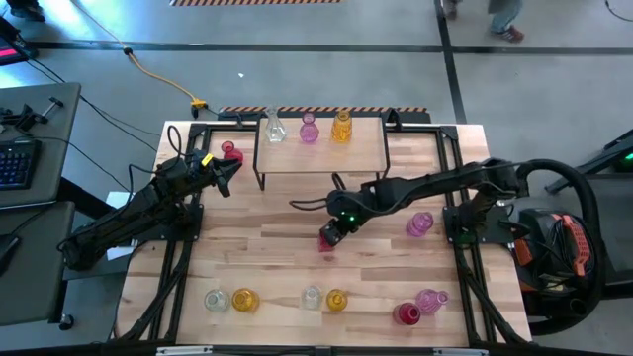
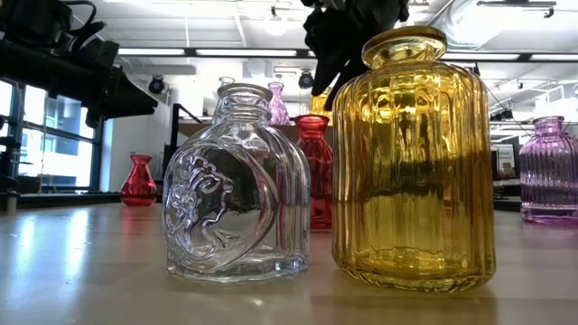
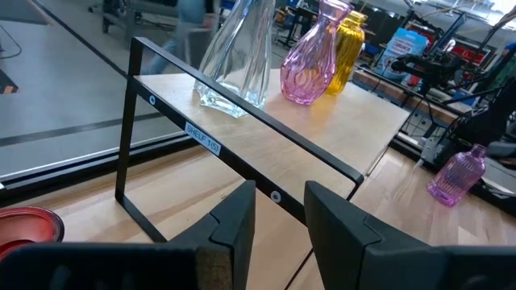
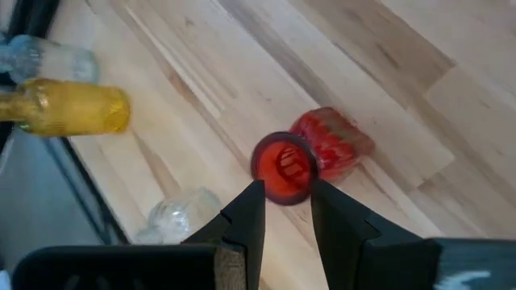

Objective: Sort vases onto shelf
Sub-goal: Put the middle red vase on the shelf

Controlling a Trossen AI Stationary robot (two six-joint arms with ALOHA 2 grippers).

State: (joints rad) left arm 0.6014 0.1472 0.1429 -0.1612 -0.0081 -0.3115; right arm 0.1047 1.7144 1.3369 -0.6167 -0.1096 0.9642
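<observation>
A red vase (image 4: 322, 149) stands upright on the table's middle, also seen in the high view (image 1: 324, 243) and behind a clear vase in the low view (image 2: 313, 171). My right gripper (image 4: 284, 201) hangs open just above it, fingers slanting down, one fingertip on each side of the vase's mouth (image 4: 282, 165). The shelf (image 1: 321, 158) at the far middle carries a clear (image 1: 274, 129), a pink (image 1: 309, 130) and an amber vase (image 1: 341, 127). My left gripper (image 1: 229, 176) waits open by the shelf's left leg, nothing between its fingers (image 3: 278, 217).
Another red vase (image 1: 231, 151) stands left of the shelf, close to my left gripper. A pink vase (image 1: 419, 224) stands right of centre. Along the near edge stand several vases: clear (image 1: 217, 300), amber (image 1: 244, 300), clear (image 1: 311, 298), amber (image 1: 336, 300), red (image 1: 406, 314), pink (image 1: 430, 300).
</observation>
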